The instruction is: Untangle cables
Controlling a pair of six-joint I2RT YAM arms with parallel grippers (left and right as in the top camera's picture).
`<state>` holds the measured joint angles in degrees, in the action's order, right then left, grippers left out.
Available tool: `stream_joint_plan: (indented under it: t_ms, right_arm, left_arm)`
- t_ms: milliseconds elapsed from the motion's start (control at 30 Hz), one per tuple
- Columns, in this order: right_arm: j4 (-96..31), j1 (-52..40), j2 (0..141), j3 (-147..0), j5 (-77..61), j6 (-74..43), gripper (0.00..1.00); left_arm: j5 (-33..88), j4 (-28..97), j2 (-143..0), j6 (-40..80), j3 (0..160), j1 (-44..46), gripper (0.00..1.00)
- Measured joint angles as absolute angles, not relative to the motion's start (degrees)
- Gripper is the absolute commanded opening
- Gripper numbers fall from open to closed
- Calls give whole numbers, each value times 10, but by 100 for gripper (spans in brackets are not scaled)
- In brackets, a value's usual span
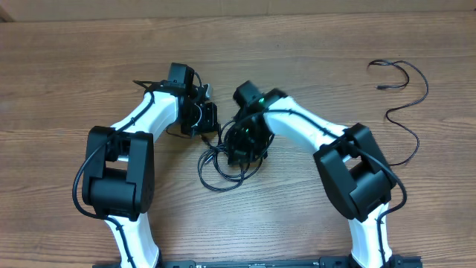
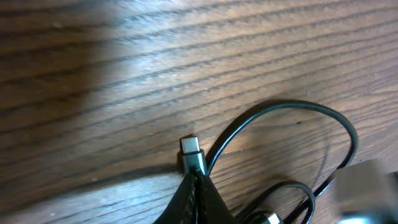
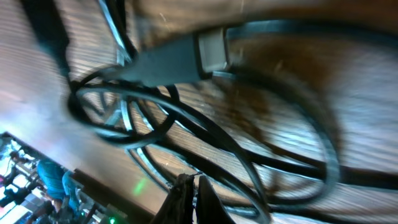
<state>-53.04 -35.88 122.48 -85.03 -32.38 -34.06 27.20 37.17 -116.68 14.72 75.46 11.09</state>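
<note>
Tabletop (image 1: pixel 297 45): wood grain, both arms reaching in from the near edge.

Tangled cables (image 1: pixel 223 165): black, in overlapping loops near the tabletop's middle, between the two arms and partly beneath them. Strands crossing one another in several places.

Loose cable (image 1: pixel 405 97): thin and black, alone toward the far right corner, well apart from the tangle, laid out in an open wavy line.

Left pincer (image 1: pixel 207 119): low over the far left side of the tangle. Seen from the left wrist (image 2: pixel 196 186): fingers together, clamped on the dark body of a plug (image 2: pixel 191 147), silver tip protruding beyond the fingertips, cord arcing away to the right.

Right pincer (image 1: pixel 242 149): down over the right side of the tangle, near the left one. Seen from the right wrist (image 3: pixel 189 196): fingers together, strands crossing just past the tips. View blurred; cannot tell whether any strand is caught. Second plug (image 3: pixel 211 50), silver-tipped, lying across the loops beyond.
</note>
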Motion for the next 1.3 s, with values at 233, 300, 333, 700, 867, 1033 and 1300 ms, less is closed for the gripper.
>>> stream_joint_plan:
  t_ms: [233, 300, 333, 700, 867, 1033, 1300]
  right_arm:
    - [-479, -375, 1223, -818, -281, -414, 6]
    - [-461, -371, 1222, -817, -274, -420, 5]
    - [-449, -367, 1222, -817, -270, -422, 5]
    - [-320, -319, 1223, -815, -216, -404, 5]
    - [-352, -319, 1223, -815, -216, -363, 8]
    - [-380, -311, 1223, -818, -250, -320, 11]
    - [-386, -276, 1223, -818, -304, -266, 25]
  left_arm:
    - [261, 387, -1167, 147, 755, 120, 4]
    - [258, 403, -1167, 145, 754, 120, 4]
    - [258, 413, -1167, 144, 754, 120, 4]
    - [256, 507, -1167, 106, 740, 124, 4]
    - [259, 501, -1167, 88, 738, 123, 4]
    - [260, 498, -1167, 85, 750, 114, 4]
    - [285, 481, -1167, 89, 817, 104, 4]
